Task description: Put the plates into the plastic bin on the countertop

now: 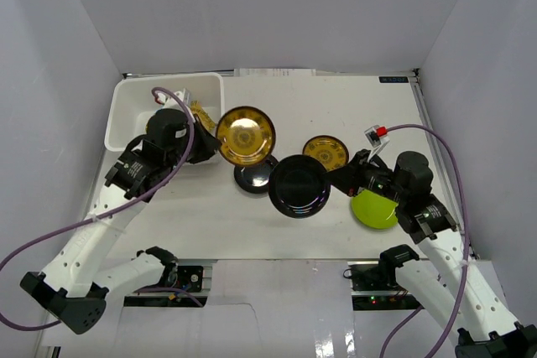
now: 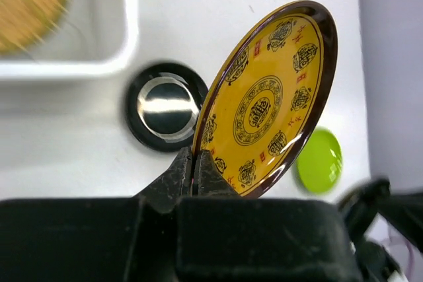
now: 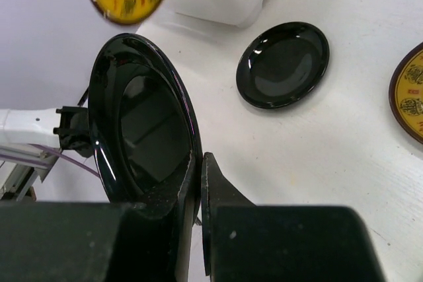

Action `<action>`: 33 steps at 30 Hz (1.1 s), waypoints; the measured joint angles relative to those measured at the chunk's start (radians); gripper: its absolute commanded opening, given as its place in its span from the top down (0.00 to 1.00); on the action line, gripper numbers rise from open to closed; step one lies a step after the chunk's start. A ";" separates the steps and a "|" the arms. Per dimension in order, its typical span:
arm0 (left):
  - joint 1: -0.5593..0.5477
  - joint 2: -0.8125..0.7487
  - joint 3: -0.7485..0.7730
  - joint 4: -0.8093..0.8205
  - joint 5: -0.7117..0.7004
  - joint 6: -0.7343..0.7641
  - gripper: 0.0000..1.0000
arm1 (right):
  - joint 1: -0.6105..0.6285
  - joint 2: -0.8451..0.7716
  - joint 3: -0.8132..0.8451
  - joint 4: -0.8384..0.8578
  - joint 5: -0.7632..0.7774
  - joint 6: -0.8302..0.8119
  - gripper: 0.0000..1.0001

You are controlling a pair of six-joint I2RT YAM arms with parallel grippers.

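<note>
My left gripper [image 2: 195, 163] is shut on the rim of a gold-patterned plate [image 2: 264, 104], held tilted above the countertop [image 1: 352, 106] just right of the plastic bin [image 1: 134, 111]. My right gripper [image 3: 198, 170] is shut on the edge of a glossy black plate [image 3: 142, 123], which hangs mid-table [image 1: 299, 185]. A second black plate [image 1: 253, 177] lies flat below the lifted gold one. Another gold plate [image 1: 325, 152] and a lime green plate [image 1: 373, 209] rest on the countertop near the right arm. A tan woven tray [image 1: 201, 113] sits inside the bin.
White walls enclose the table on the left, back and right. The bin [image 2: 125, 37] stands in the back left corner. Purple cables loop from both arms. The right arm partly covers the green plate.
</note>
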 measured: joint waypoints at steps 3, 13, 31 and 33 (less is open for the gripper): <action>0.099 0.026 0.023 0.048 -0.063 0.054 1.00 | 0.000 0.014 0.000 -0.011 -0.015 0.000 0.92; 0.609 0.261 0.009 0.222 0.027 0.134 1.00 | 0.000 0.132 0.021 0.003 0.019 -0.010 0.92; 0.682 0.575 0.012 0.294 0.025 0.189 0.38 | 0.210 0.743 0.462 0.222 0.159 0.015 0.92; 0.682 0.562 0.002 0.305 0.029 0.179 0.18 | 0.237 0.845 0.576 0.217 0.185 0.014 0.92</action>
